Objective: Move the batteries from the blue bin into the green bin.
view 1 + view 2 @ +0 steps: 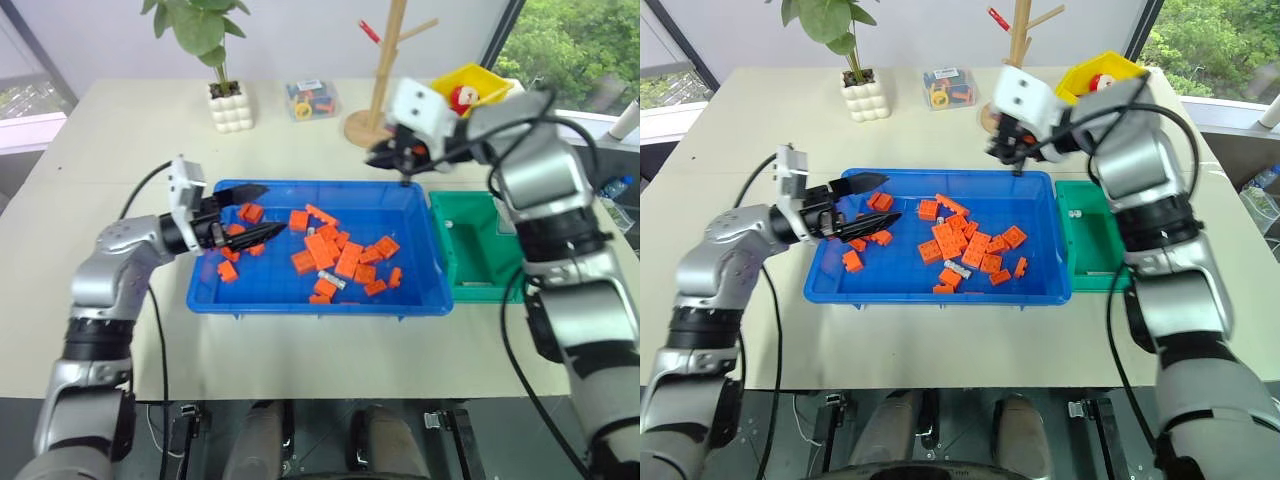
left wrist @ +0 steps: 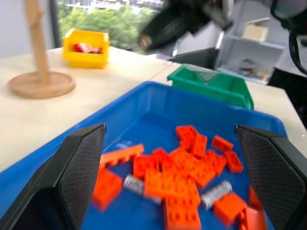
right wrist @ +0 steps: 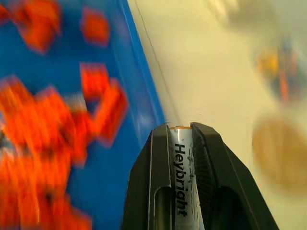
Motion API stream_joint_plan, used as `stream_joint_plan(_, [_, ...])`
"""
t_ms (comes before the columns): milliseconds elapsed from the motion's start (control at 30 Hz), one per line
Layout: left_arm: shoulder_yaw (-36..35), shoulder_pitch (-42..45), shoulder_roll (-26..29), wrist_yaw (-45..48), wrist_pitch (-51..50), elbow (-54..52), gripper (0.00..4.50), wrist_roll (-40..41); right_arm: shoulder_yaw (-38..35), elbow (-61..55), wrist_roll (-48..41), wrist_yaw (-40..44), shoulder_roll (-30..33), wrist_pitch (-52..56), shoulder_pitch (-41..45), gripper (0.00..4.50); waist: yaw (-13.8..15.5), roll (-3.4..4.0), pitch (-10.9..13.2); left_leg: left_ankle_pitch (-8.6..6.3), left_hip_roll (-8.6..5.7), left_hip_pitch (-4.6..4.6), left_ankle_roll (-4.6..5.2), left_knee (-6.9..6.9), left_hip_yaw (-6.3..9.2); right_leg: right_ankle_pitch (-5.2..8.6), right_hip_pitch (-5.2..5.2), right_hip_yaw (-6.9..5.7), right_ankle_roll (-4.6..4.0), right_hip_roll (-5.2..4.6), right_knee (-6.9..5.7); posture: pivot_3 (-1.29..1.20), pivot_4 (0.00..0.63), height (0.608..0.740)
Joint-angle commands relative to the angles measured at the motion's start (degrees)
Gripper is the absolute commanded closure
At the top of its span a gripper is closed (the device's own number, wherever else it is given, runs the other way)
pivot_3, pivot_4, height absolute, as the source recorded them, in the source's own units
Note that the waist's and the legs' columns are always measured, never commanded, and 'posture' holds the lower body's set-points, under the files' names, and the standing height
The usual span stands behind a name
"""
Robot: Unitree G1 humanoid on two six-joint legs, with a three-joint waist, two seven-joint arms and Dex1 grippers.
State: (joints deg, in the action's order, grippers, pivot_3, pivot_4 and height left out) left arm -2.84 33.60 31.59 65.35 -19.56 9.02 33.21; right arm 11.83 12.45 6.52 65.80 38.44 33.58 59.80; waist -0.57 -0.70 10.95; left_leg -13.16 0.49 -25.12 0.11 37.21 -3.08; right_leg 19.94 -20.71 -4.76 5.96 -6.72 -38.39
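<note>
Right gripper point(image 3: 181, 139), clamped on a battery point(image 3: 183, 177) above the blue bin's point(image 1: 318, 300) far rim, must carry it to the green bin point(image 1: 480, 240) next, while the left gripper point(image 1: 252, 212) hangs open.

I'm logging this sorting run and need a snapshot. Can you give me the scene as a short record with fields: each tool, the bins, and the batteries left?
right tool: shut on a battery, raised over the far rim of the blue bin
left tool: open, holding nothing, over the blue bin's left end
blue bin contents: orange bricks, with at least two batteries among them
green bin: right of the blue bin, two batteries inside
yellow bin: behind, holds a red-white toy
</note>
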Motion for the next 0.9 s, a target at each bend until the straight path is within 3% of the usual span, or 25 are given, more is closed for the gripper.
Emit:
stream_joint_plan(33, [0.7, 3.2, -1.6, 2.2, 3.5, 3.6, 0.00, -1.9, -5.2, -7.7, -0.7, -2.8, 5.0, 5.2, -4.4, 4.43, -0.3, 0.01, 0.0, 0.00, 0.02, -0.03, 0.00, -0.01, -0.02, 0.00, -0.06, -0.01, 0.00, 0.00, 0.00, 0.00, 0.150, 0.739])
stream_joint_plan(333, [1.3, 7.2, -4.0, 5.2, 6.3, 10.9, 0.00, -4.2, -20.1, -20.1, -5.2, -13.5, 9.2, 18.9, -20.2, 4.43, 0.0, 0.01, 0.0, 0.01, 0.06, -0.05, -0.01, 0.02, -0.04, 0.00, -0.06, -0.02, 0.00, 0.02, 0.01, 0.00, 0.150, 0.739])
stream_joint_plan(667, [0.5, 8.7, -4.5, 5.7, 7.9, 14.7, 0.00, -6.4, -24.1, -30.5, -11.7, -18.7, 8.3, 27.6, -29.6, 4.43, 0.1, 0.01, 0.0, 0.01, 0.05, -0.05, 0.00, 0.06, 0.01, 0.00, -0.01, -0.03, 0.00, 0.02, 0.03, 0.00, 0.150, 0.739])
stream_joint_plan(900, [-1.1, 8.1, -3.3, 4.9, 8.1, 14.3, 0.00, -6.3, -24.6, -31.0, -14.6, -22.6, 7.8, 27.0, -33.0, 1.02, 0.1, 0.01, 0.0, 0.01, 0.03, -0.05, 0.00, 0.08, 0.03, 0.00, 0.01, -0.03, 0.00, 0.02, 0.03, 0.00, 0.150, 0.739])
